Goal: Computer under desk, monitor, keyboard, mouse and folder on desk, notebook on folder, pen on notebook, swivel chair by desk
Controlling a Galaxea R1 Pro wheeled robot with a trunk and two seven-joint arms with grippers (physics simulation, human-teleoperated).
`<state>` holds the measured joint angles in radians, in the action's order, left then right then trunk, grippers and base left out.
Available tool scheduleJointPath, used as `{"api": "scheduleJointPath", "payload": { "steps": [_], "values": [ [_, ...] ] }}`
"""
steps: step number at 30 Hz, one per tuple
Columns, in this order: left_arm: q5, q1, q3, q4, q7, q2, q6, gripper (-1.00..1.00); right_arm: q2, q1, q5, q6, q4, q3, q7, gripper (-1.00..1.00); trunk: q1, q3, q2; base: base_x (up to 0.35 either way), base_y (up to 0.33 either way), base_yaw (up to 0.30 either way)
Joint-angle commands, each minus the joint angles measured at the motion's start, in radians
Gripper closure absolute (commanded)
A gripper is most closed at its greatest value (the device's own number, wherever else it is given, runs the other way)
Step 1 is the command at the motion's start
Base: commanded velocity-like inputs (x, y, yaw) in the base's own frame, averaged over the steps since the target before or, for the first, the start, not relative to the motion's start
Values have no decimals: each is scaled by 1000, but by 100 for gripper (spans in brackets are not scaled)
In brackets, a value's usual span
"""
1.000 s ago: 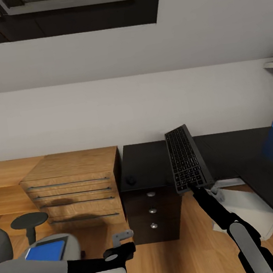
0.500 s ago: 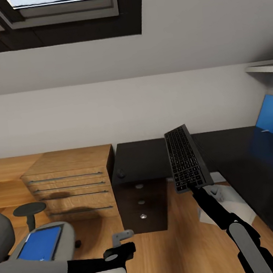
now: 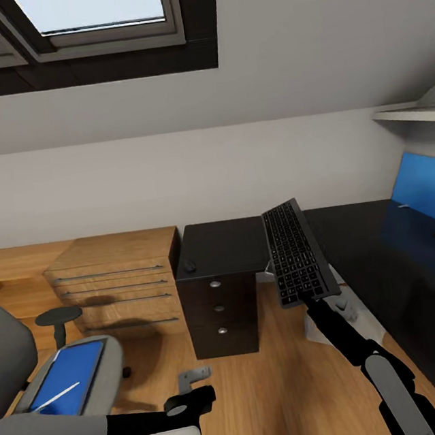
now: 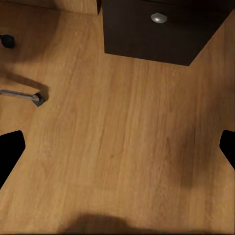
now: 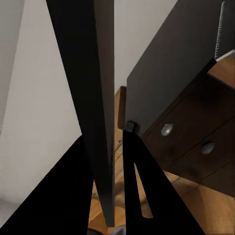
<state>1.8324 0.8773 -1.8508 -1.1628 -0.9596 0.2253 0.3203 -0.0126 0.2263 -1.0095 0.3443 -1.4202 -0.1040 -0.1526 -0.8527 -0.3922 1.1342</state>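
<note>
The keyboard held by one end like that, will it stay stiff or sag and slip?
The keyboard is held by its near end in the right gripper and shows no bend, so it is probably stiff. Its long overhang may lever it loose. The thin edge offers little grip, so it might slip.
</note>
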Motion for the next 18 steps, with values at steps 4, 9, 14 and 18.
{"api": "scheduleJointPath", "payload": {
  "steps": [4,9,14,18],
  "values": [
    [5,2,-2,-2,-1,0,5,-100,-1,1,-9,9,0,-4,-6,100,0,3,1,-59,-1,0],
    [5,2,-2,-1,-1,1,6,-100,-1,1,-9,9,2,-4,-7,100,0,4,1,-13,0,0],
    [5,2,-2,-1,-2,2,8,-100,-1,1,-9,9,4,-4,-7,100,0,4,1,-75,0,0],
    [4,2,-2,-2,-5,3,9,-100,-1,1,-9,9,4,-4,-7,100,0,4,1,-267,-55,0]
  ]
}}
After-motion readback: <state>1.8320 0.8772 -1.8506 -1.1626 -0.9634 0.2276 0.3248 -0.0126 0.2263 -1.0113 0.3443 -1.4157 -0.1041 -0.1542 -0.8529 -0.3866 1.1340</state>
